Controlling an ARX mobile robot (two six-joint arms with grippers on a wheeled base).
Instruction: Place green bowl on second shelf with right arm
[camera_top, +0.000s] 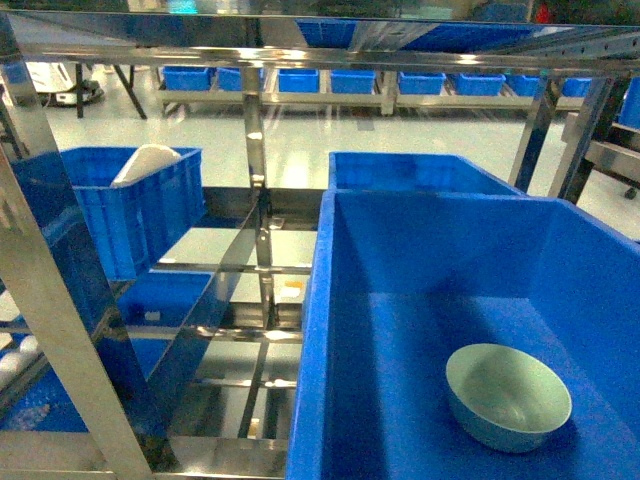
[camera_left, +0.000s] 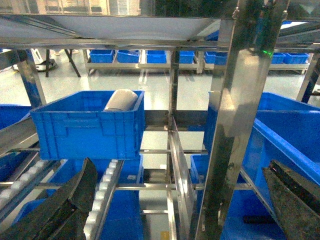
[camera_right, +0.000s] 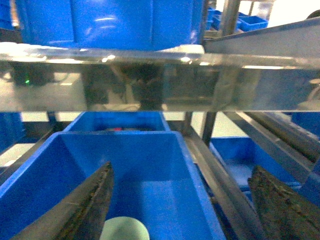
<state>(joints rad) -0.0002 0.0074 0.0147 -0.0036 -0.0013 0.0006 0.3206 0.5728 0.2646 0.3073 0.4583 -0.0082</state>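
Right gripper nearest lens, fingers spread wide, holding nothing, poised above 1 green bowl; bowl rests upright inside the blue crate on second shelf; left gripper also wide, empty

Steel rack with hole-punched uprights, second shelf of flat rails, large blue crate sitting on it at right, green bowl upright on the crate floor, another blue crate at left holding a white domed object
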